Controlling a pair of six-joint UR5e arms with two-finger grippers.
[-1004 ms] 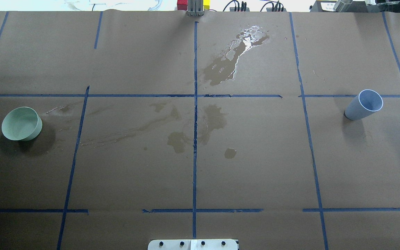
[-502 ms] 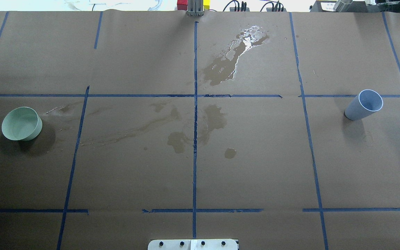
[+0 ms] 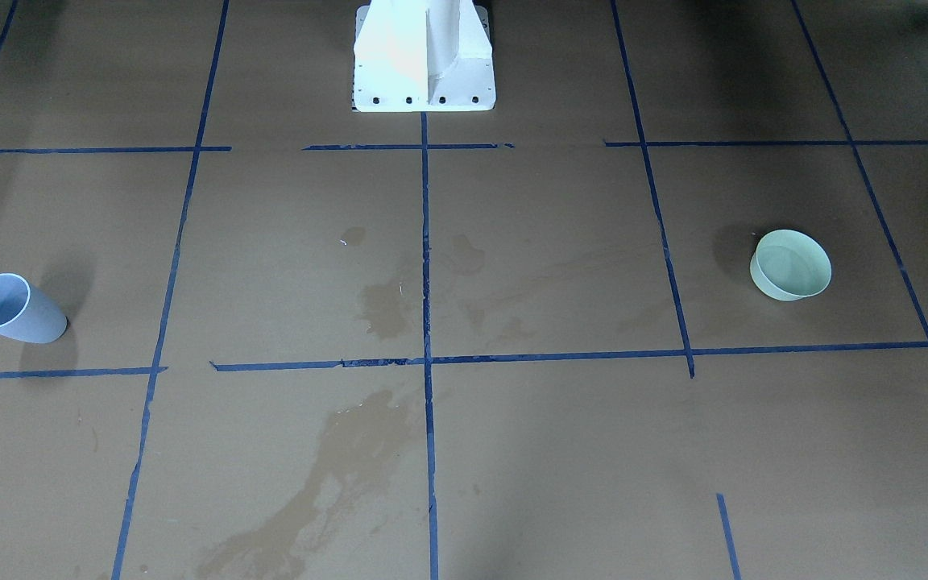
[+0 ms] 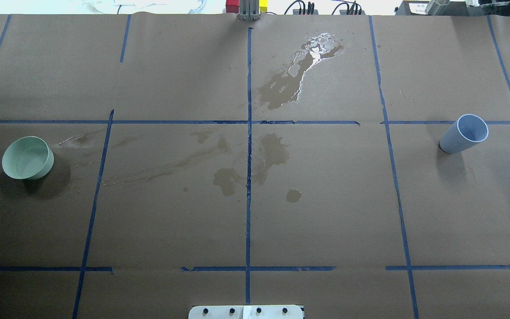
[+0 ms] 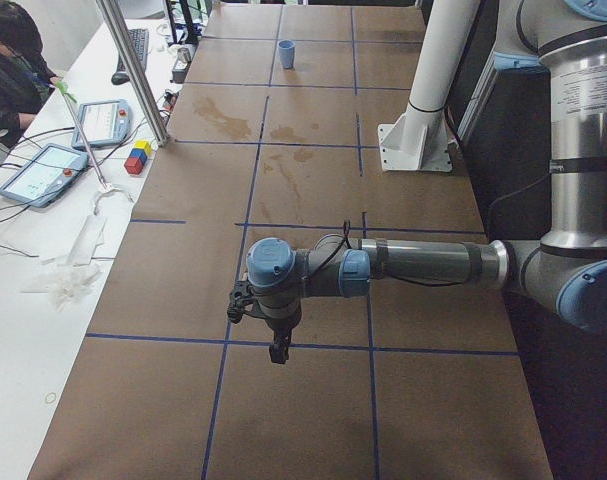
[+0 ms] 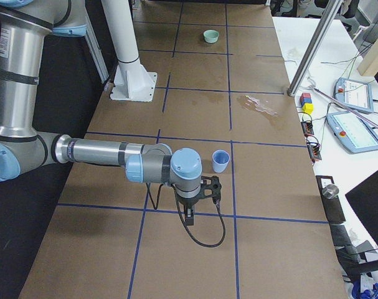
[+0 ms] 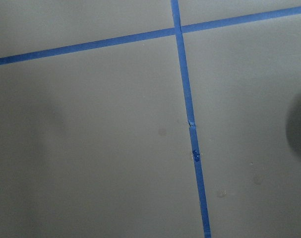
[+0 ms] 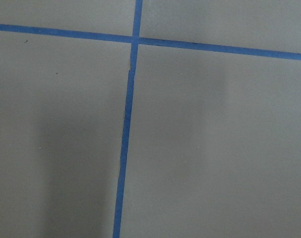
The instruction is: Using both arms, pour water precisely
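Exterior front-facing: mint bowl [image 3: 782, 292] and pale blue cup [image 3: 13, 310] stand well apart at opposite bench [image 3: 553, 451] ends; water [image 3: 790, 267] is a faint sheen in the bowl and wet patches on the table. Exterior left: left gripper [image 5: 279, 352] hangs above the bench, jaws too small to tell if apart. Exterior right: right gripper [image 6: 189, 217] hangs near the cup, jaws equally unclear.

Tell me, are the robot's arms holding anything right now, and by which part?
Nothing is held. The blue cup and green bowl stand alone on the table; the left gripper and right gripper hang empty.
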